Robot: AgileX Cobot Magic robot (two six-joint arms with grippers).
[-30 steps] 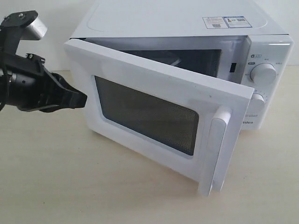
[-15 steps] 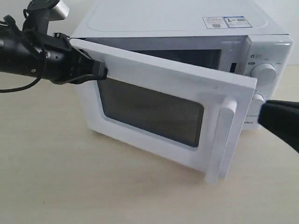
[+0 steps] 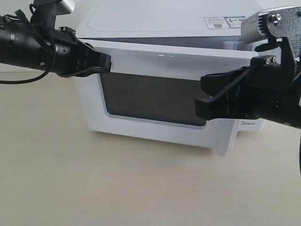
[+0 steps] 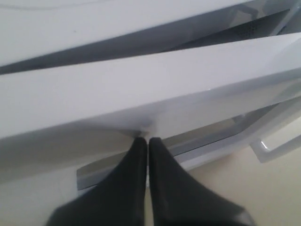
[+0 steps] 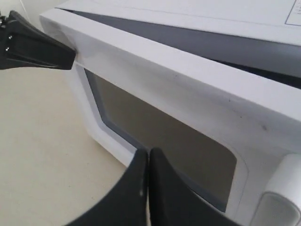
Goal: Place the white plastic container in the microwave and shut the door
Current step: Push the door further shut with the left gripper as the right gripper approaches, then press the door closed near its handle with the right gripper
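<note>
Jaws closed on both arms, door [image 3: 160, 63] nearly home.
Left gripper [image 3: 107, 62], fingers pinched together and holding nothing, presses its tip on the door's upper hinge-side corner; a dark gap [image 3: 169, 41] shows along the top of the microwave [image 3: 164, 19]. White plastic container appears in no view, presumably inside. Right gripper [image 3: 201, 96], likewise closed and empty, hovers before the door's free edge: a square, steady push there should latch it best.

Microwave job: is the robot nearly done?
The white microwave door with the dark window is almost shut; a dark gap shows along its top. The shut left gripper touches its top corner, the shut right gripper hovers near its handle end. To do: close that gap. The white plastic container isn't visible, so that step is unconfirmed.
</note>
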